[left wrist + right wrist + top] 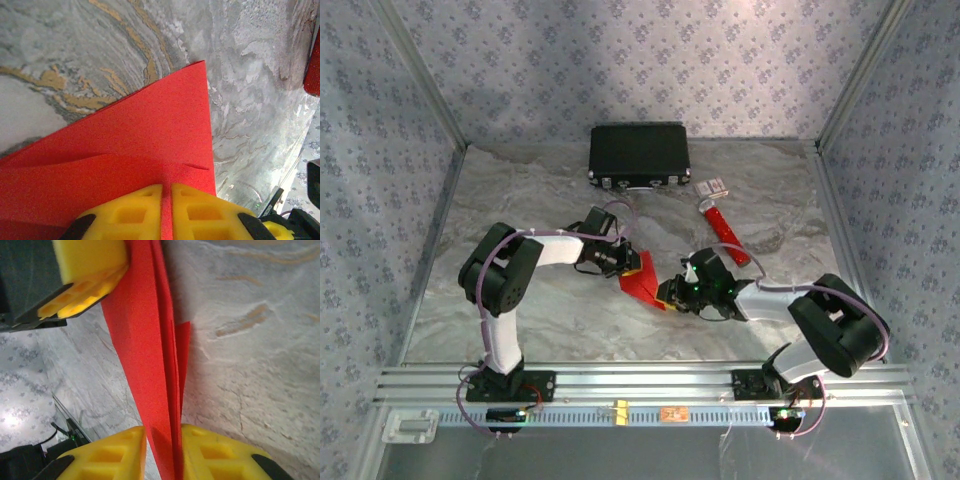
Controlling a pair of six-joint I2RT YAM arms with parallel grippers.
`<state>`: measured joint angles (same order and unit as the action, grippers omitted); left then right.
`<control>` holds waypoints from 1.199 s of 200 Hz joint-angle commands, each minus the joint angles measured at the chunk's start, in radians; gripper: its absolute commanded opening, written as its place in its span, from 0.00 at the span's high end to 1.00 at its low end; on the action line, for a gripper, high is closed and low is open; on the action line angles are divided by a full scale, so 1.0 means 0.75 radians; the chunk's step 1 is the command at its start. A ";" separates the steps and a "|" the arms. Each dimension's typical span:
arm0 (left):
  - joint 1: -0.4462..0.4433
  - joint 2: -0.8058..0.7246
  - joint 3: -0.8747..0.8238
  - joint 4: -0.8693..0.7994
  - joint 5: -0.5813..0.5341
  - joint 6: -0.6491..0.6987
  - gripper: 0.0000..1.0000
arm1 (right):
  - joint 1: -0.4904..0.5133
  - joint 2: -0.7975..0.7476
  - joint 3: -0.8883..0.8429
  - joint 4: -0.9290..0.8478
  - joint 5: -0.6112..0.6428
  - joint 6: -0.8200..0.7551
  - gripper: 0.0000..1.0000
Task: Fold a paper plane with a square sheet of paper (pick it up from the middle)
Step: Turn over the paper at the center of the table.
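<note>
The square sheet of paper [640, 280] is folded into a narrow, pointed red shape with several layers, held up between the two arms near the table's middle. My left gripper [632, 268] is shut on its upper left part. In the left wrist view the yellow fingertips [195, 200] pinch a red edge, and the paper [150, 130] spreads away to a point. My right gripper [666, 292] is closing around the lower right end. In the right wrist view the paper's layers [145, 340] run edge-on between the right gripper [162, 432], touching only the right-hand pad. The left gripper's yellow finger [87, 265] shows at the top.
A black case [638, 155] lies at the back of the marble table. A red tube with a white end [723, 232] and a small white card [712, 186] lie to the back right. Patterned walls close off the left, right and back.
</note>
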<state>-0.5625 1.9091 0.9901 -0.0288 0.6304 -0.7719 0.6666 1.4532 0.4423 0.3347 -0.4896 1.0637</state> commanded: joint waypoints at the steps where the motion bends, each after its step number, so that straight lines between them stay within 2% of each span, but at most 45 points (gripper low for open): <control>1: 0.012 -0.017 -0.036 -0.056 -0.019 -0.028 0.87 | -0.010 0.015 0.039 0.027 -0.030 -0.047 0.82; 32: 0.010 -0.086 -0.054 0.000 -0.002 -0.067 0.84 | -0.013 -0.021 0.025 -0.003 -0.047 -0.091 0.91; 58: 0.009 -0.194 -0.062 -0.009 -0.032 -0.088 0.67 | -0.014 -0.121 0.035 -0.144 -0.008 -0.158 0.95; 76: 0.009 -0.303 -0.086 -0.007 -0.060 -0.102 0.57 | -0.004 -0.235 0.084 -0.356 0.060 -0.243 0.96; 109: 0.019 -0.515 -0.141 -0.162 -0.342 -0.017 0.48 | 0.054 -0.437 0.293 -0.917 0.371 -0.459 0.95; 135: 0.064 -0.626 -0.238 -0.158 -0.390 -0.036 0.47 | 0.165 -0.476 0.543 -1.324 0.777 -0.552 0.94; 156: 0.109 -0.703 -0.312 -0.157 -0.447 -0.050 0.47 | 0.303 -0.393 0.738 -1.602 1.137 -0.623 0.96; 180: 0.184 -0.786 -0.365 -0.178 -0.469 -0.041 0.47 | 0.389 -0.201 0.911 -1.917 1.488 -0.505 0.95; 207: 0.251 -0.870 -0.390 -0.221 -0.472 -0.009 0.46 | 0.422 0.060 1.110 -2.193 1.620 -0.343 0.97; 221: 0.283 -0.905 -0.407 -0.233 -0.477 -0.002 0.46 | 0.489 0.184 1.178 -2.245 1.693 -0.325 0.97; 240: 0.328 -0.941 -0.426 -0.246 -0.481 0.000 0.46 | 0.580 0.338 1.251 -2.239 1.690 -0.380 0.96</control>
<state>-0.3492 1.2449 0.6956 -0.1802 0.2859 -0.7971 1.0214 1.5986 1.3029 -1.1950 0.6571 0.7605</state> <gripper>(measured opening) 0.541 0.052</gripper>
